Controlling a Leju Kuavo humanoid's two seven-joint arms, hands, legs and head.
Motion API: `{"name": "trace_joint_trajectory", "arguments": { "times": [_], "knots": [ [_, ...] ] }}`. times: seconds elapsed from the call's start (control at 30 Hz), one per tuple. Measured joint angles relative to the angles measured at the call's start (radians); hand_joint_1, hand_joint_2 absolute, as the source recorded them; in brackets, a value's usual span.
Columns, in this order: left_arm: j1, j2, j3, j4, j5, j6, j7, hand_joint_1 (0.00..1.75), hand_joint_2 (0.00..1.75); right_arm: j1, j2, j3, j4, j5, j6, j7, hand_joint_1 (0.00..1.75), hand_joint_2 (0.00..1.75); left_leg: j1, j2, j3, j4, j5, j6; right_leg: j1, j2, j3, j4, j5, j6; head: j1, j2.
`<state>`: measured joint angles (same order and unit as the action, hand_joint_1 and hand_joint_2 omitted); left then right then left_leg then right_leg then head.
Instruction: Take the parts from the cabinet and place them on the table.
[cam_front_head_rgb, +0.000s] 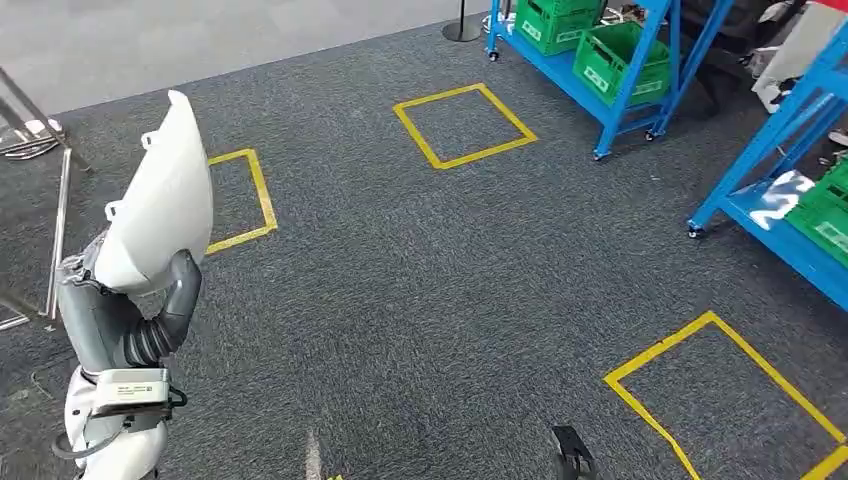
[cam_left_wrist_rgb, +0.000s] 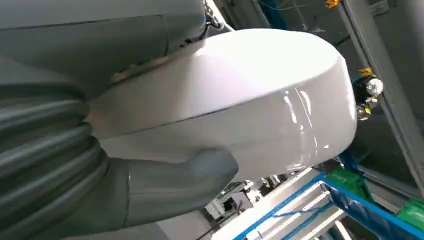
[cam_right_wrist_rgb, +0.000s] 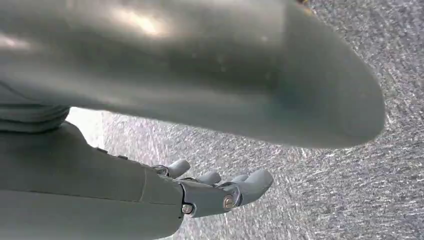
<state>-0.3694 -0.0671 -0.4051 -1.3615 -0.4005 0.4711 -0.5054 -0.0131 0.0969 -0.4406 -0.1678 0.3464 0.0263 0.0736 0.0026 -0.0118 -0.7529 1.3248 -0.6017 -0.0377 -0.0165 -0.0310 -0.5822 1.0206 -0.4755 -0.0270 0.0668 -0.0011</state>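
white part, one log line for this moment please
left hand: holds white part raised | right hand: empty, fingers apart | below: grey carpet

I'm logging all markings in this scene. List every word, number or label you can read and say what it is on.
"2": large white figure on the blue shelf at right; possibly part of a longer marking.
White labels on the green crates: too small to read.
Label on the left wrist module: too blurred.

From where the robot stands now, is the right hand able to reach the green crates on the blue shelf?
Probably not. The right hand hangs low over the carpet, holding nothing, fingers loosely spread. The green crates sit on the blue shelf far across the carpet. Nothing blocks the way; the robot would have to walk closer.
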Motion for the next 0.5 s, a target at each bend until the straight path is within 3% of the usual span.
{"name": "trace_joint_trajectory", "arguments": {
  "times": [0.03, 0.07, 0.1, 0.13, 0.17, 0.23, 0.3, 0.33, 0.37, 0.4, 0.47, 0.5],
  "knots": [
    [0.001, 0.000, 0.000, 0.003, 0.000, -0.002, 0.000, 1.75, 1.75, 0.000, 0.000, 0.000, 0.000, -0.002, 0.000, -0.002, 0.00, 0.00, 0.003, 0.001, -0.003, 0.003, 0.012, -0.002, 0.000, -0.013, 0.001, 0.000, -0.001, 0.002, 0.000, 0.000],
    [0.000, 0.000, -0.001, 0.003, 0.000, -0.002, 0.000, 1.75, 1.75, 0.000, 0.000, -0.001, 0.000, -0.002, 0.000, -0.005, 0.00, 0.00, 0.005, 0.005, 0.021, -0.042, 0.046, -0.003, 0.000, -0.024, 0.002, 0.001, -0.003, 0.004, 0.000, 0.000],
    [-0.001, -0.001, -0.001, 0.003, 0.000, -0.003, 0.001, 1.75, 1.75, 0.000, 0.000, -0.001, 0.000, -0.002, 0.000, -0.005, 0.00, 0.00, 0.006, 0.014, 0.063, -0.121, 0.087, -0.004, 0.000, -0.035, 0.005, 0.001, -0.005, 0.007, 0.000, 0.000],
    [-0.002, -0.002, -0.002, 0.003, -0.002, -0.003, 0.002, 1.75, 1.75, -0.001, 0.000, -0.001, 0.000, -0.003, 0.001, -0.005, 0.00, 0.00, 0.006, 0.035, 0.116, -0.216, 0.127, -0.003, -0.001, -0.046, 0.009, 0.003, -0.009, 0.011, 0.000, 0.000],
    [-0.004, -0.003, -0.003, 0.002, -0.003, -0.003, 0.003, 1.75, 1.75, 0.000, 0.000, -0.001, 0.000, -0.004, 0.001, -0.005, 0.00, 0.00, 0.005, 0.082, 0.157, -0.297, 0.140, 0.002, 0.000, -0.055, 0.014, 0.006, -0.014, 0.017, 0.000, 0.000],
    [-0.006, -0.008, -0.004, 0.002, -0.006, -0.003, 0.004, 1.75, 1.75, -0.001, 0.000, -0.001, 0.000, -0.004, 0.002, -0.006, 0.00, 0.00, -0.003, 0.060, 0.160, -0.298, 0.140, 0.019, 0.007, -0.071, 0.017, 0.008, -0.019, 0.031, 0.001, 0.000],
    [-0.007, -0.008, -0.004, 0.002, -0.008, -0.003, 0.005, 1.75, 1.75, -0.004, 0.000, -0.001, 0.000, -0.005, 0.001, -0.005, 0.00, 0.00, -0.009, 0.040, 0.155, -0.298, 0.141, 0.031, 0.001, -0.089, 0.023, 0.004, -0.019, 0.043, 0.001, 0.000],
    [-0.008, -0.008, -0.004, 0.000, -0.008, -0.003, 0.006, 1.75, 1.75, -0.005, 0.000, -0.001, 0.000, -0.005, 0.001, -0.005, 0.00, 0.00, -0.005, 0.027, 0.163, -0.306, 0.147, 0.040, -0.001, -0.094, 0.026, 0.005, -0.025, 0.051, 0.001, 0.000],
    [-0.011, -0.010, -0.004, -0.002, -0.008, -0.003, 0.005, 1.75, 1.75, -0.007, 0.000, -0.001, -0.001, -0.005, 0.000, -0.006, 0.00, 0.00, 0.000, 0.018, 0.164, -0.310, 0.149, 0.046, -0.007, -0.039, 0.023, 0.025, -0.041, 0.058, 0.002, 0.000],
    [-0.017, -0.015, -0.004, 0.000, -0.006, -0.008, 0.004, 1.75, 1.75, -0.007, 0.001, -0.001, 0.000, -0.010, -0.001, -0.007, 0.00, 0.00, 0.002, 0.010, 0.163, -0.309, 0.151, 0.051, -0.008, 0.000, -0.003, 0.080, -0.075, 0.058, 0.003, 0.000],
    [-0.019, -0.023, -0.009, 0.005, 0.002, -0.017, 0.003, 1.75, 1.75, -0.003, 0.001, -0.009, 0.000, -0.015, -0.009, -0.007, 0.00, 0.00, 0.000, -0.013, 0.161, -0.309, 0.151, 0.056, -0.006, 0.024, -0.085, 0.241, -0.146, 0.061, 0.010, 0.000],
    [-0.019, -0.025, -0.013, 0.009, 0.004, -0.021, 0.003, 1.75, 1.75, -0.001, 0.001, -0.014, 0.000, -0.019, -0.012, -0.005, 0.00, 0.00, -0.001, -0.026, 0.161, -0.308, 0.151, 0.056, -0.005, 0.025, -0.120, 0.304, -0.162, 0.061, 0.010, 0.000]
  ]
}}
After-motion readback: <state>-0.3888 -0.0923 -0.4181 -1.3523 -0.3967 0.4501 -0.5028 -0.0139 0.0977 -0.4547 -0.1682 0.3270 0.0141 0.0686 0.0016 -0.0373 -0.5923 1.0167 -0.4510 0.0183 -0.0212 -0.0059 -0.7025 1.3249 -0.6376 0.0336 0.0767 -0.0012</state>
